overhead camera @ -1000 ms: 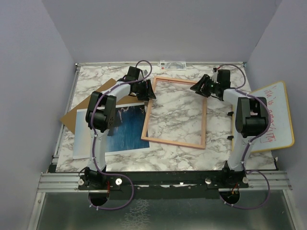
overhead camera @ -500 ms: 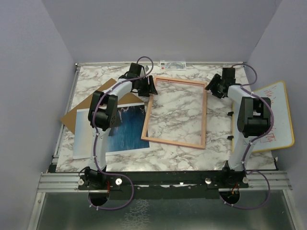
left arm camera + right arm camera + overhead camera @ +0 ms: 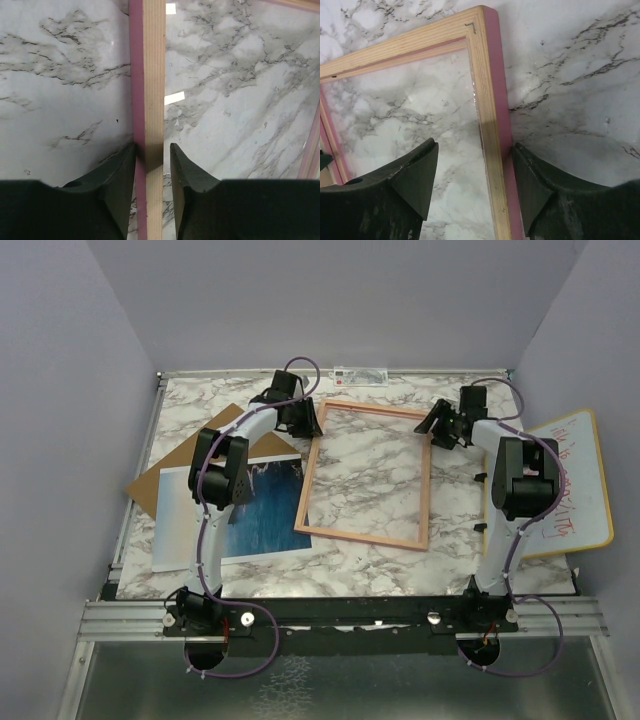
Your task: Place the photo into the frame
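Brown backing board (image 3: 148, 478) lies at the left of the marble table (image 3: 400, 570), with the photo (image 3: 262, 522) face up partly over it, its right edge touching the frame (image 3: 360, 538). The left gripper (image 3: 300, 420) straddles the frame's left rail near the far corner, its fingers (image 3: 120, 175) close on either side; whether they press the wood I cannot tell. The frame lies flat at mid-table, wood back up. The right gripper (image 3: 437, 425) sits over the far right corner, its fingers (image 3: 415, 175) spread wide astride the rail. A whiteboard (image 3: 580, 490) lies at the far right.
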